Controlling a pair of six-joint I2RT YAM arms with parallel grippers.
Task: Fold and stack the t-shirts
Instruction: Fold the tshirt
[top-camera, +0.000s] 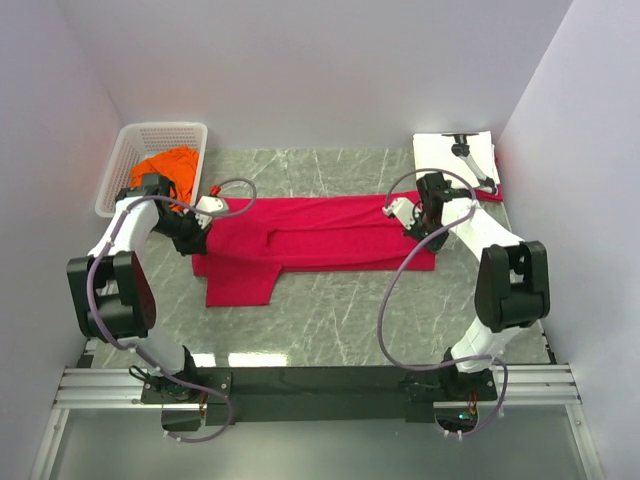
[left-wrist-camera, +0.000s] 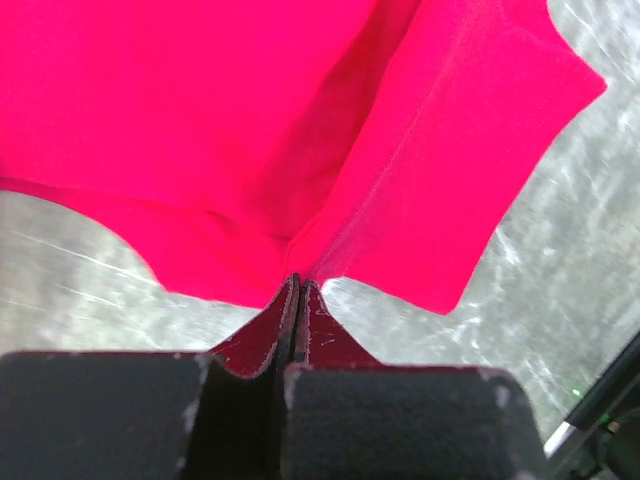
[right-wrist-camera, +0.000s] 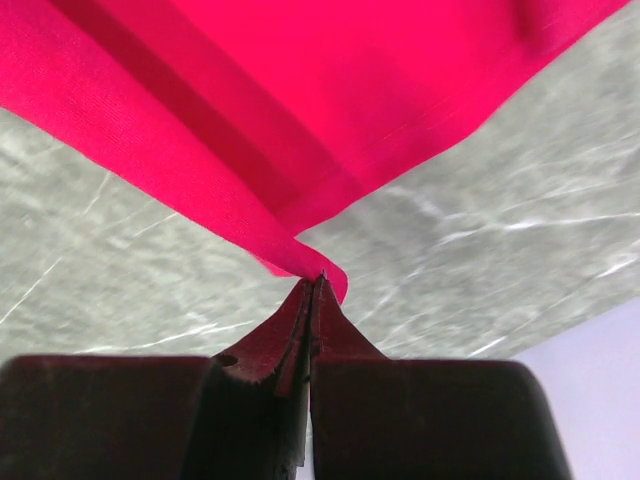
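Across table (top-camera: 330, 330), red t-shirt (top-camera: 320, 235), long axis left-right

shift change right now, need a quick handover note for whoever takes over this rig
The left tool is shut on the red t-shirt, pinching its left end; the right tool is shut on its right end.
The red t-shirt stretches across the table between them, partly folded lengthwise, one sleeve sticking out nearside.
The orange t-shirt sits bunched in the basket, far left; the white t-shirt lies folded far right.
Done: white looks folded. Left: finish the red, fold the orange, stack all three.
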